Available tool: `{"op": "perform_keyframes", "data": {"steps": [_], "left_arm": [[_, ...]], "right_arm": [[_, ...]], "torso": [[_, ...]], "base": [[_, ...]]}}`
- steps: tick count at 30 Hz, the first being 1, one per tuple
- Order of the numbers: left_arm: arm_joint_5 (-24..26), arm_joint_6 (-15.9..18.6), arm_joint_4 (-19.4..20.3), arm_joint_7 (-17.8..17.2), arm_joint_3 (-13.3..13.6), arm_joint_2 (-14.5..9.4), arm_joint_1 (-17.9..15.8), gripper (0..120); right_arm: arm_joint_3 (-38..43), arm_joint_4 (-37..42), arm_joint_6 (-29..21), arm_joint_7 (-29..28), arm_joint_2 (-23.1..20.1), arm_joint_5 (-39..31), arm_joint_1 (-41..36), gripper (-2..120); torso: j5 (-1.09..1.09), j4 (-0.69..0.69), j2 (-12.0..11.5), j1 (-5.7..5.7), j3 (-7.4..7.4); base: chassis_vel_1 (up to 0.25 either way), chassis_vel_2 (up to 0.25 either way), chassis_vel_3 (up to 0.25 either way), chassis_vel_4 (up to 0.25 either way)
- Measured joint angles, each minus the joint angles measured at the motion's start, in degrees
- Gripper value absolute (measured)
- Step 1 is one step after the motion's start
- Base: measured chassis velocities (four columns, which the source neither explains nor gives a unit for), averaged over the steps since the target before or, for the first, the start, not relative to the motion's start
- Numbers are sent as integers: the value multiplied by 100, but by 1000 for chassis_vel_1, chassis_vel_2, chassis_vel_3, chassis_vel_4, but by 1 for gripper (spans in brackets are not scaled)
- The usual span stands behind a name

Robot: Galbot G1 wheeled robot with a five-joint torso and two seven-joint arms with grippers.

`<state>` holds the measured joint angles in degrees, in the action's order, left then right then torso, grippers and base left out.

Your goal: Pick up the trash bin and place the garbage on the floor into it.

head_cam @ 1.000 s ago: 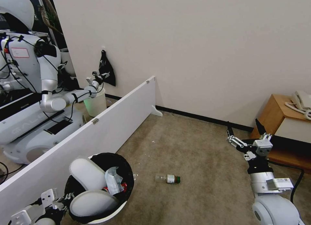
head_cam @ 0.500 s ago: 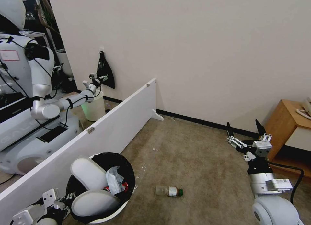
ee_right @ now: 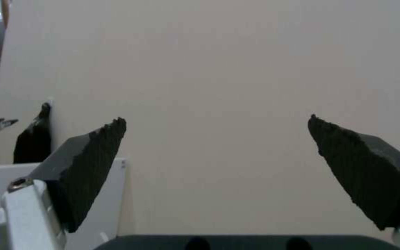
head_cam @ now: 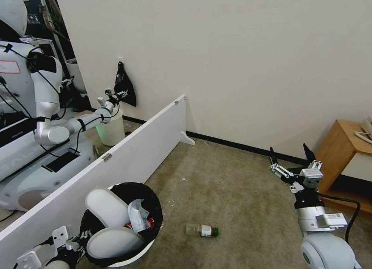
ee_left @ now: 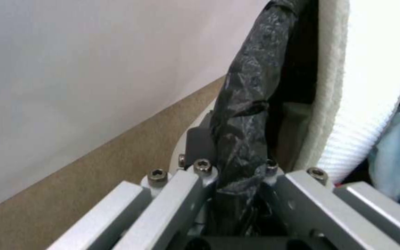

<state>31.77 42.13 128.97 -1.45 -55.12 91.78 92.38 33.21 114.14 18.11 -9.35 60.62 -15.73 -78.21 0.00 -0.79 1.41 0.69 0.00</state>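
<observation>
— Jaws first: how do yours stand?

— Clenched on my left, spread wide on my right. My left gripper [ee_left: 237, 180] pinches the black bag folded over the rim of the trash bin [head_cam: 149, 249], low at my left side beside the long white board [head_cam: 128, 160]. My right gripper [head_cam: 288, 155] hangs over the carpet [head_cam: 232, 191] with nothing between its two dark fingertips [ee_right: 93, 163]; it points toward the bare wall [head_cam: 232, 60].

— Count what you see, left to right.

— One bin in my grip. Inside it are two white slippers [head_cam: 106, 208], one above the other, plus one crumpled pale piece [head_cam: 137, 216] and a bit of something red [head_cam: 149, 222] tucked beside them. I cannot tell what the red thing is. To the right of the bin, one clear bottle [head_cam: 201, 230] lies on its side on the carpet, well apart from both my grippers and between them. A few tiny white scraps [head_cam: 183, 179] dot the carpet nearer the board. Past the board stands one other robot [head_cam: 35, 106], its arm held over one pale bin [head_cam: 111, 129], and one black bag [head_cam: 124, 85] hangs on the wall. One wooden cabinet [head_cam: 341, 149] sits at far right.

— Any writing?

— The bottle has a white label and a green cap, but the print is too small to read. The other robot's base carries pale letters, partly cut off; I cannot make out the word.
</observation>
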Motion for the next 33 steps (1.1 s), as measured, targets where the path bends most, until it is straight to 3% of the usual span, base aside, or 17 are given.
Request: {"op": "perform_keyframes", "data": {"steps": [5,12,14,15,16,17,18,20,23,25,26,30,33], "left_arm": [[-1,0,-28,2,-5,-18,0,1],[-1,0,-32,11,-50,-43,24,1],[2,1,15,14,-63,-43,49,1],[2,1,15,14,-63,-43,49,1],[2,0,28,15,-63,-41,55,1],[5,0,64,15,-69,-36,69,1],[5,0,64,15,-69,-36,69,1],[12,1,108,16,-80,-23,78,1],[15,1,120,18,-88,-16,79,1],[18,0,132,23,-94,-8,89,1],[18,0,132,23,-94,-8,89,1],[20,1,102,26,-82,-13,53,1],[20,0,35,28,-49,-21,25,1]], "right_arm": [[-91,-33,-177,114,-227,54,71,100],[-870,-20,-1031,-30,-882,-393,611,100],[-1501,54,-1728,-195,-1140,-814,1049,100],[-1501,54,-1728,-195,-1140,-814,1049,100],[-1657,67,-1897,-231,-1192,-913,1160,100],[-2067,127,-2374,-360,-1345,-1182,1456,100],[-2067,127,-2374,-360,-1345,-1182,1456,100],[-2876,195,-3206,-575,-1586,-1718,2009,100],[-3311,175,-3554,-722,-1637,-1974,2297,100],[-4157,37,-4184,-944,-1658,-2404,2858,100],[-4157,37,-4184,-944,-1658,-2404,2858,100],[-4852,-67,-5085,-980,-1681,-3036,3360,100],[-5111,-175,-5366,-1007,-1699,-3208,3488,100]], "torso": [[0,0,0,0,0],[0,0,1,0,0],[-1,1,1,0,0],[-1,1,1,0,0],[0,2,1,0,0],[0,2,2,0,0],[0,2,2,0,0],[-2,0,2,0,0],[-1,0,2,0,0],[0,1,1,0,0],[0,1,1,0,0],[0,2,2,0,0],[-2,-2,1,0,0]], "base": [[0,0,0,0],[0,0,0,0],[0,0,0,0],[0,0,0,0],[0,0,0,0],[0,0,0,0],[0,0,0,0],[0,0,0,0],[0,0,0,0],[0,0,0,0],[0,0,0,0],[0,0,0,0],[0,0,0,0]]}}
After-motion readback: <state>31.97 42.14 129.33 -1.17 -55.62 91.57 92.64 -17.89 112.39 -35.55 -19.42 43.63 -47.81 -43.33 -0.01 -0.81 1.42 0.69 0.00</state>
